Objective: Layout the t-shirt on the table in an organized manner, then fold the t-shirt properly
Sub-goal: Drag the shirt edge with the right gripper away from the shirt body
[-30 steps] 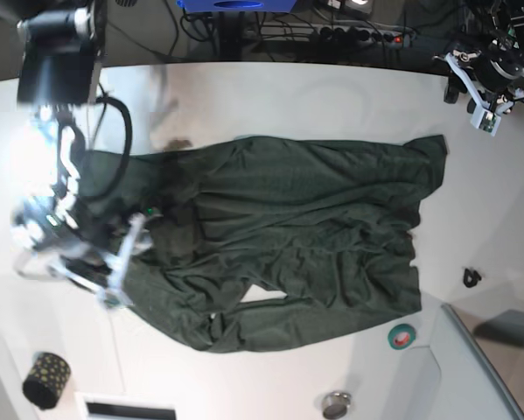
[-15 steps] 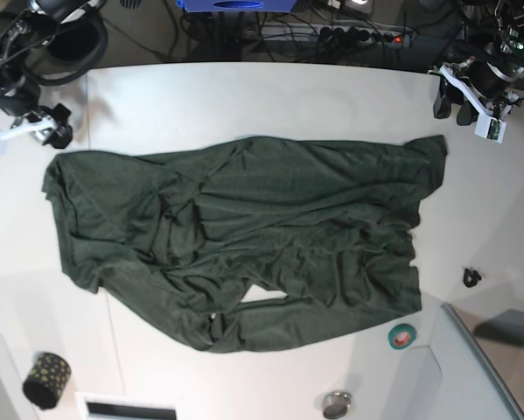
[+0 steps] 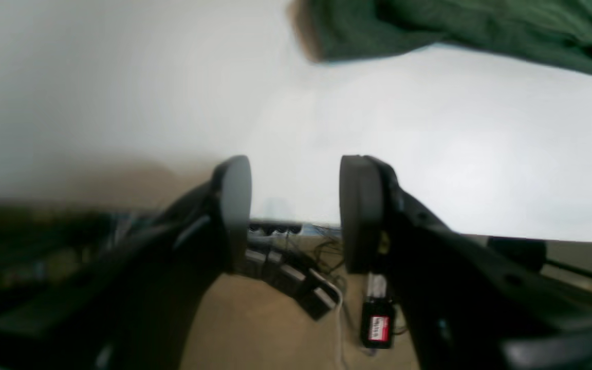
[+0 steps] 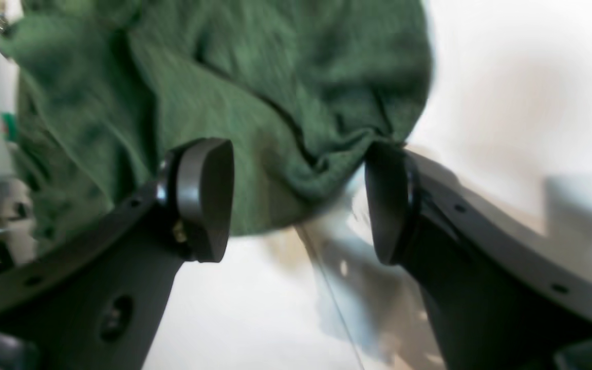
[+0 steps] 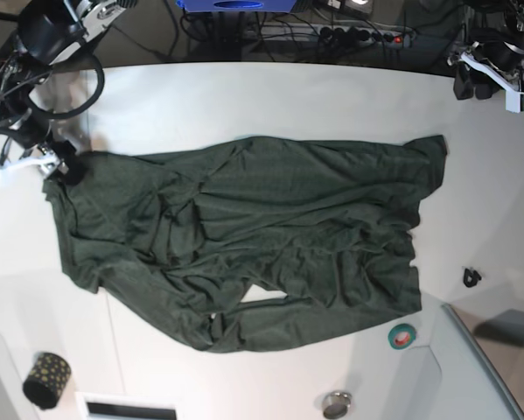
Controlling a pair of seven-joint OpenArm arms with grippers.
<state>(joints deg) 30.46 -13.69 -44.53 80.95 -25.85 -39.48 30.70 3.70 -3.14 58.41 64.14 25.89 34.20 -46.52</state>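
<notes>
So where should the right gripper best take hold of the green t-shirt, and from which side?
Probably at the bunched corner of the t-shirt nearest the right gripper, coming in from the bare table just outside that edge. In the right wrist view, a thick fold of fabric already lies between the open jaws, raised enough to pinch; the flat middle offers no such ridge.

We've got the t-shirt (image 5: pixel 244 236) in plain dark green, no print, on a smooth white desk (image 5: pixel 270 96). Both tools are black: left tool (image 3: pixel 296 213) w/ matte dark pads, right tool (image 4: pixel 298 200) same. Tape roll (image 5: pixel 401 335) is teal w/ a red centre. Small cylinder (image 5: pixel 46 380) is black w/ yellowish dots.
</notes>
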